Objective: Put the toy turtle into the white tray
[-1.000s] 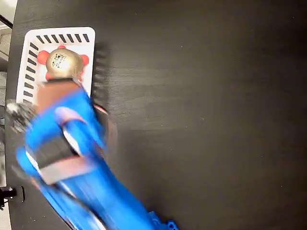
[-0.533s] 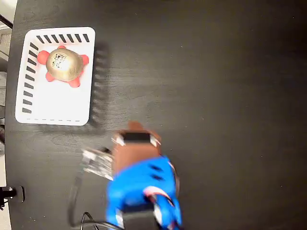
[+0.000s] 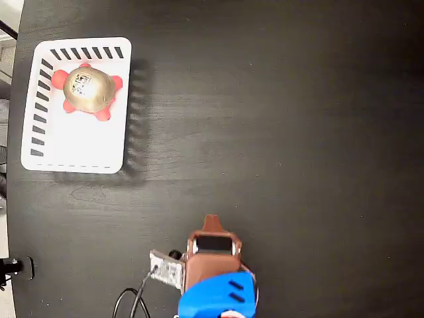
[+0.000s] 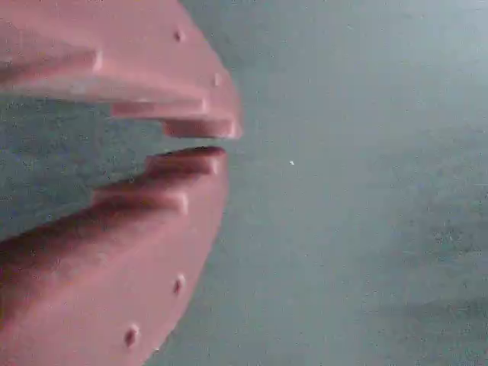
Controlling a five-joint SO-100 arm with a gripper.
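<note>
White plastic surrounds the toy turtle [image 3: 87,91], which lies inside the white tray [image 3: 79,149] at its upper end in the fixed view, up and to the left of the gripper [image 3: 211,221] low on the dark worktop [image 3: 298,132], well apart. The gripper's pinkish fingers [image 4: 175,126] are nearly closed on nothing. A dark mark on the shell is unreadable.
</note>
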